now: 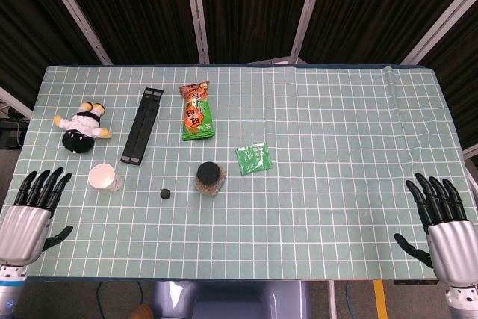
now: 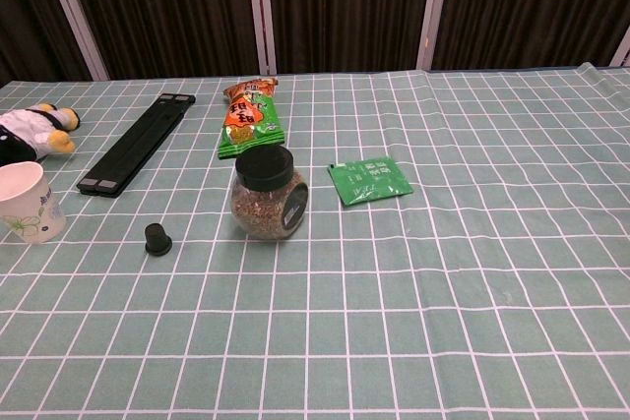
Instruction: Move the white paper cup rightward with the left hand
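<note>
Overhead, green checked tablecloth, dark curtains behind, metal poles

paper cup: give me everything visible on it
The paper cup is white, with a faint printed pattern on its side in the chest view. It stands upright and open-topped, and looks empty from above. It sits on the table near the left edge, in front of the plush toy and left of the small black cap. Nothing touches it; the left hand is nearby, clear of it.
</note>
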You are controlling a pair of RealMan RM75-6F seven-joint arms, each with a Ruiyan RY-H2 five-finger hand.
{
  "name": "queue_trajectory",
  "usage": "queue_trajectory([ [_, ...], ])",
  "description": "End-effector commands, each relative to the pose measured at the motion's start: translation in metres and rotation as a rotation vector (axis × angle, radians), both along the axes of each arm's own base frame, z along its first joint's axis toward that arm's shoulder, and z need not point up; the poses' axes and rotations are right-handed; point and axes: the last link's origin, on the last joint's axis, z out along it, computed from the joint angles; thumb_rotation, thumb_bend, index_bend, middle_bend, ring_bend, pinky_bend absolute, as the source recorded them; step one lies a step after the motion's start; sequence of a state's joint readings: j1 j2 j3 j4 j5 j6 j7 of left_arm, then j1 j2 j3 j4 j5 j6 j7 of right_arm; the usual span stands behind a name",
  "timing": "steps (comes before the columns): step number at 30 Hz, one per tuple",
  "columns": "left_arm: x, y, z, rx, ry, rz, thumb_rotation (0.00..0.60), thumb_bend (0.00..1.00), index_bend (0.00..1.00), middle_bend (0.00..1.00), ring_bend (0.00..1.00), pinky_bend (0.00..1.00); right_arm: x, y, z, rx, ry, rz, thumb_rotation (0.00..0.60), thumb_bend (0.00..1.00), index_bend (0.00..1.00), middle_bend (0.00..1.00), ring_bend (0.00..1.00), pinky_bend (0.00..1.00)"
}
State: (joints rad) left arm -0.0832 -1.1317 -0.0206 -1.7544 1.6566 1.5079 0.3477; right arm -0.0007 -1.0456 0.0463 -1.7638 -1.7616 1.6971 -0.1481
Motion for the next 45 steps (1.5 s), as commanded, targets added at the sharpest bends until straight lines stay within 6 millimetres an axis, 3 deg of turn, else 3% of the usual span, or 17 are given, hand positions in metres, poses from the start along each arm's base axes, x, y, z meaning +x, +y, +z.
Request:
queue_trajectory([
  [1,-0.008,0.044,-0.039,-0.097,0.299,-0.058,0.600,0.06,0.00,0.00,0.00,0.00,-0.001,-0.004,-0.002,0.024,-0.003,-0.006,0.600,0.00,0.00,0.00,0.00,0.00],
  [3,-0.009,0.062,-0.058,-0.105,0.405,-0.083,0.600,0.06,0.00,0.00,0.00,0.00,-0.002,-0.006,-0.004,0.032,0.002,-0.012,0.600,0.00,0.00,0.00,0.00,0.00],
  [8,-0.011,0.087,-0.082,-0.104,0.551,-0.114,0.600,0.06,0.00,0.00,0.00,0.00,-0.004,-0.008,-0.004,0.033,0.008,-0.023,0.600,0.00,0.00,0.00,0.00,0.00],
  [18,-0.021,0.109,-0.113,-0.111,0.673,-0.177,0.600,0.06,0.03,0.00,0.00,0.00,-0.010,-0.011,-0.003,0.028,0.011,-0.052,0.600,0.00,0.00,0.00,0.00,0.00],
  [26,-0.026,0.117,-0.119,-0.088,0.756,-0.224,0.600,0.07,0.14,0.08,0.03,0.11,-0.011,-0.012,-0.004,0.028,0.013,-0.057,0.600,0.00,0.00,0.00,0.00,0.00],
  [28,-0.026,0.119,-0.121,-0.084,0.746,-0.229,0.600,0.06,0.19,0.13,0.08,0.15,-0.011,-0.012,-0.004,0.029,0.012,-0.058,0.600,0.00,0.00,0.00,0.00,0.00],
  [33,-0.029,0.121,-0.122,-0.069,0.724,-0.245,0.600,0.07,0.52,0.39,0.33,0.38,-0.011,-0.012,-0.003,0.028,0.010,-0.059,0.600,0.00,0.00,0.00,0.00,0.00],
  [35,-0.030,0.121,-0.122,-0.064,0.719,-0.239,0.600,0.07,0.57,0.43,0.40,0.44,-0.012,-0.012,-0.003,0.028,0.010,-0.060,0.600,0.00,0.00,0.00,0.00,0.00],
  [41,-0.031,0.122,-0.108,-0.044,0.615,-0.188,0.600,0.07,0.61,0.46,0.43,0.48,-0.012,-0.012,-0.003,0.026,0.007,-0.059,0.600,0.00,0.00,0.00,0.00,0.00],
  [45,-0.018,0.123,-0.091,-0.038,0.294,-0.091,0.600,0.06,0.61,0.46,0.43,0.48,-0.011,-0.011,-0.002,0.025,0.004,-0.056,0.600,0.00,0.00,0.00,0.00,0.00],
])
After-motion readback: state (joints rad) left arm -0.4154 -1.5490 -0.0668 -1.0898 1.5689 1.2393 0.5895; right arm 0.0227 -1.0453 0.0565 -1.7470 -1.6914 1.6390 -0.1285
